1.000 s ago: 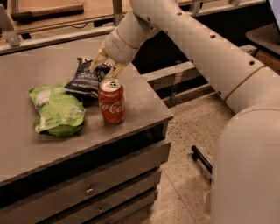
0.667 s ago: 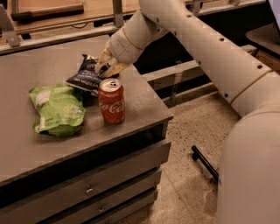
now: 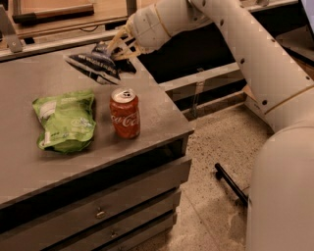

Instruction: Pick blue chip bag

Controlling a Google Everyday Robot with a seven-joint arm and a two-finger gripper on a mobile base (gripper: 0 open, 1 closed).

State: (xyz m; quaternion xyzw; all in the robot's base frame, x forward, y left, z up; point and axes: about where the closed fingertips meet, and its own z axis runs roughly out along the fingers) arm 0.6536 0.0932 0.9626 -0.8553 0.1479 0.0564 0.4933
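The blue chip bag [image 3: 93, 66] is a dark navy foil bag with white lettering. It hangs tilted in the air above the grey table [image 3: 29, 162], behind the red Coca-Cola can [image 3: 124, 113]. My gripper [image 3: 110, 49] is shut on the bag's right end and holds it clear of the tabletop. My white arm reaches in from the upper right.
A light-green bag [image 3: 66, 120] lies flat left of the can. The table has drawers [image 3: 100, 213] on its front and its right edge is near the can. A dark bar [image 3: 230, 184] lies on the speckled floor. Wooden shelving [image 3: 54, 12] stands behind.
The blue chip bag lay on the table behind the can with my gripper on it. Now the gripper has lifted it off the tabletop and it hangs in the air.
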